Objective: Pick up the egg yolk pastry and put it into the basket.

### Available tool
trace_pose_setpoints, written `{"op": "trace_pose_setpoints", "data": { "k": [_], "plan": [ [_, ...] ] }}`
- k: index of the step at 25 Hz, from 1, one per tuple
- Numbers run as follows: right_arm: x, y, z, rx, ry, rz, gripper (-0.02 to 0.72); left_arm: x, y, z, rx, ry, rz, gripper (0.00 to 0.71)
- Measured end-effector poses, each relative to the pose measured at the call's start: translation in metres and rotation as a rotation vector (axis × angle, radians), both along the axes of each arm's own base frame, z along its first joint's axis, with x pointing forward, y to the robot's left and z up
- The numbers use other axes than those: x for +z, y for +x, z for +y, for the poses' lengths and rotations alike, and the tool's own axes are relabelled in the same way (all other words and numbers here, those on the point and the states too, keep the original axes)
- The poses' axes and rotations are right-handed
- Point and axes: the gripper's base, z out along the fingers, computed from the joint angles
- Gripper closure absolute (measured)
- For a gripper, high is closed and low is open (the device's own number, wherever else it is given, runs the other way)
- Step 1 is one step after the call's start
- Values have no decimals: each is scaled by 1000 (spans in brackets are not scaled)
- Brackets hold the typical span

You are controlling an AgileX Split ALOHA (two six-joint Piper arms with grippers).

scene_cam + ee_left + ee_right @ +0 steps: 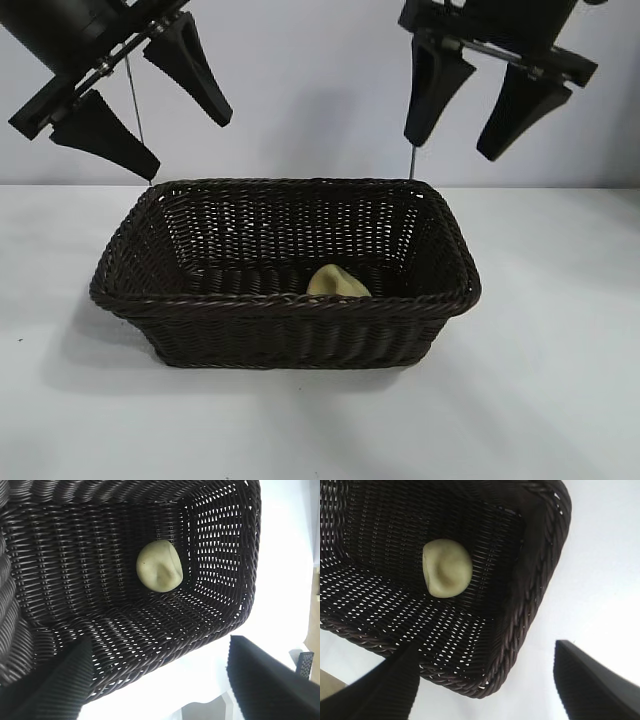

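Note:
The dark-brown wicker basket (285,270) stands in the middle of the white table. The pale-yellow egg yolk pastry (337,282) lies on the basket's floor near its front wall, right of centre; it also shows in the left wrist view (159,565) and the right wrist view (447,568). My left gripper (185,140) hangs open high above the basket's back left corner, nothing between its fingers. High over the back right corner, my right gripper (453,145) is open and empty too. The basket's inside and rim show in both wrist views, with white table beside them.
White table surface (560,400) lies all round the basket. A pale wall stands behind. Two thin rods (133,100) run down behind the grippers.

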Motion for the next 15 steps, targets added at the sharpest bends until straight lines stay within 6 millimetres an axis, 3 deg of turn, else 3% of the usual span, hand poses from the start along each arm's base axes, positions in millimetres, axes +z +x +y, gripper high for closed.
{"op": "trace_pose_setpoints", "data": {
  "k": [15],
  "plan": [
    [0, 0, 0, -1, -2, -1, 164, 0, 1, 0, 4, 0, -5, 168]
  ]
}}
